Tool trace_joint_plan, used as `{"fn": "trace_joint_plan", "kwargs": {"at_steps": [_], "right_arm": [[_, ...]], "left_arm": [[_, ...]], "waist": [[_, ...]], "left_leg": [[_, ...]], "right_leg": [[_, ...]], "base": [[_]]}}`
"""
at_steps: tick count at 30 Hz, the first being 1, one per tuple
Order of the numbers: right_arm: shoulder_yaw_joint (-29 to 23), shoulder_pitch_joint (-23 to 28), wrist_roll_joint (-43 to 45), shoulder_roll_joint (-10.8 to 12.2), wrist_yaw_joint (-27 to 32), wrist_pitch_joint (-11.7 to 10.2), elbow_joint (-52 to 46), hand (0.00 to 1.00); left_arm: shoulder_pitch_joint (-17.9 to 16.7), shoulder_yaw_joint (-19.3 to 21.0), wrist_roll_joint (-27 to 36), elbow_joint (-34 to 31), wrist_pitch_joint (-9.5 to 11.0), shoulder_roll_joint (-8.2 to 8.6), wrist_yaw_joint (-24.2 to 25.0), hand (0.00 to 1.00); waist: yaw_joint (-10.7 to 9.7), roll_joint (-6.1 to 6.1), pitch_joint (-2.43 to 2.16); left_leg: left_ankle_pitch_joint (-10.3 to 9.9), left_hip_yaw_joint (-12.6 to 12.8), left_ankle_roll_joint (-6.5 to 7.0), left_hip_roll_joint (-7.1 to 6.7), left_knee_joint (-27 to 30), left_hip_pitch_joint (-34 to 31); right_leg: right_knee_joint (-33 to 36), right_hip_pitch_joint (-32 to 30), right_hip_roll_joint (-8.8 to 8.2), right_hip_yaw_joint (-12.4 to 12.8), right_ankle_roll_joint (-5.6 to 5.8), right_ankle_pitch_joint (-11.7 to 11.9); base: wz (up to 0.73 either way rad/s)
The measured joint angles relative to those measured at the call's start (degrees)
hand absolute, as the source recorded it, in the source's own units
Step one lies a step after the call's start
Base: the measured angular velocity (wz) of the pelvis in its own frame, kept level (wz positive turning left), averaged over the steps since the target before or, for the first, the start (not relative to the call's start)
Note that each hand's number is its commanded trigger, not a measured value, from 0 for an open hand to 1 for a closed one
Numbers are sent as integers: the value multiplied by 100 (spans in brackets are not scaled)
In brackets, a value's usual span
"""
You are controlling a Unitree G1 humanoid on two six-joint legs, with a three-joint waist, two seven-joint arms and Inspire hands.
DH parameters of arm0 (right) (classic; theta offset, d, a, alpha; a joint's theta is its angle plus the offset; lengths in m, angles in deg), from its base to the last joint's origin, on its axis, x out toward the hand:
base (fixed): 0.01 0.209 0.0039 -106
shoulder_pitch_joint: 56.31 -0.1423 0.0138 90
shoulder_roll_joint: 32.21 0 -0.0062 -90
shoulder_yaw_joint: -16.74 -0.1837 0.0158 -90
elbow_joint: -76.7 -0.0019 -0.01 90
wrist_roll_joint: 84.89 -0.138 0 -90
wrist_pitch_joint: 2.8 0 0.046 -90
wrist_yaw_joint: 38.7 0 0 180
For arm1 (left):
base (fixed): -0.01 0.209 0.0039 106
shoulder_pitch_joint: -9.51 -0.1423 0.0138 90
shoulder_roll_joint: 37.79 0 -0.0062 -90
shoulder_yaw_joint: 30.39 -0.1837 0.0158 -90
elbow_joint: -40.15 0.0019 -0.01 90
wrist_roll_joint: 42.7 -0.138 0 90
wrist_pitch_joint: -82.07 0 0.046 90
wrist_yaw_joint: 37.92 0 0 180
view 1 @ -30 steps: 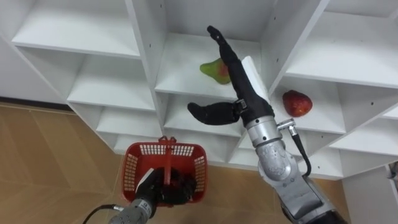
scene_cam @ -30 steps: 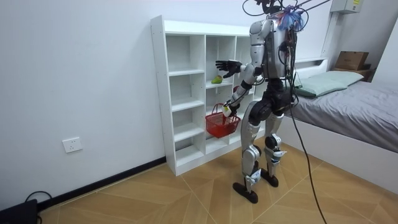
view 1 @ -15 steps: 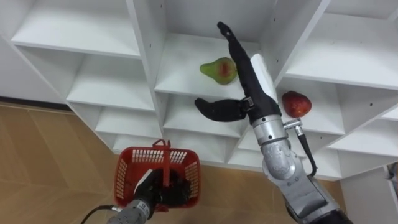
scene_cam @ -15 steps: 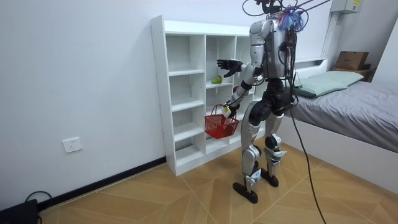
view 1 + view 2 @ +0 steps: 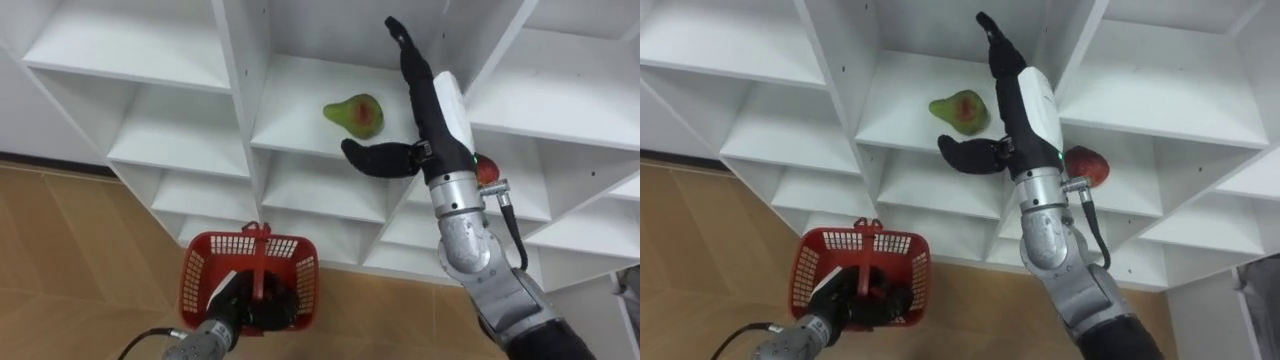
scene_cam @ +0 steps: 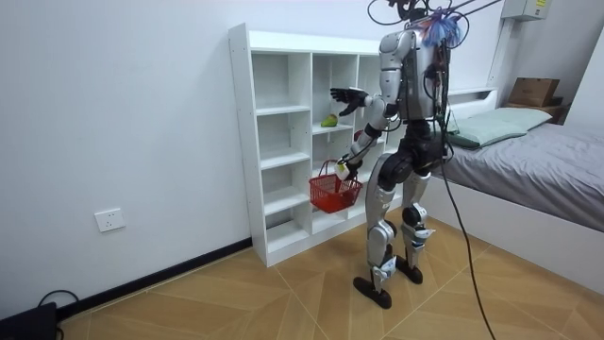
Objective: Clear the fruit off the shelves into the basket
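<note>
A green pear with a red blush [image 5: 354, 115] lies on a middle shelf of the white closet [image 5: 170, 150]. My right hand [image 5: 425, 100] reaches into that compartment, open, with straight fingers to the right of the pear and the thumb spread just below it, not touching. A red fruit [image 5: 487, 170] in the compartment to the right is partly hidden behind my right wrist. My left hand [image 5: 235, 308] is shut on the upright handle of a red plastic basket [image 5: 200, 275], which hangs low in front of the bottom shelves. In the room view I stand upright facing the closet.
The closet has several open white compartments [image 5: 750, 45] separated by thin partitions. Wooden floor [image 5: 70, 260] lies below. A bed [image 6: 538, 161] stands at the room view's right, behind me, and a wall socket [image 6: 110, 220] is at its left.
My right hand has moved right and deeper into the compartment, uncovering the pear and now hiding part of the red fruit. The basket has drifted a little left.
</note>
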Motion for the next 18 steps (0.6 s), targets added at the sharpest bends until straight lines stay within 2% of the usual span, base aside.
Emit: {"fn": "trace_joint_plan", "kwargs": {"at_steps": [6, 13, 18], "right_arm": [[-47, -21, 9, -2, 0, 27, 123, 0], [-56, -283, -16, 15, -23, 17, 515, 0], [-239, -497, 0, 24, -63, 20, 959, 0]], "left_arm": [[4, 12, 17, 8, -73, -85, 2, 100], [9, 35, -13, 12, -99, -42, 3, 100], [11, 162, -110, 11, -99, 7, 18, 100]], "waist": [[1, 0, -1], [9, 10, 5], [167, 20, 11]], "left_leg": [[2, -120, -5, -4, -6, -125], [1, -157, -7, -6, -34, -145], [2, -157, -8, -8, -18, -152]], "right_leg": [[-61, -34, 1, -141, -6, 7], [-60, -50, -4, -190, -6, 7], [-52, -49, -8, -191, -6, 7]], "base": [[12], [3], [0]]}}
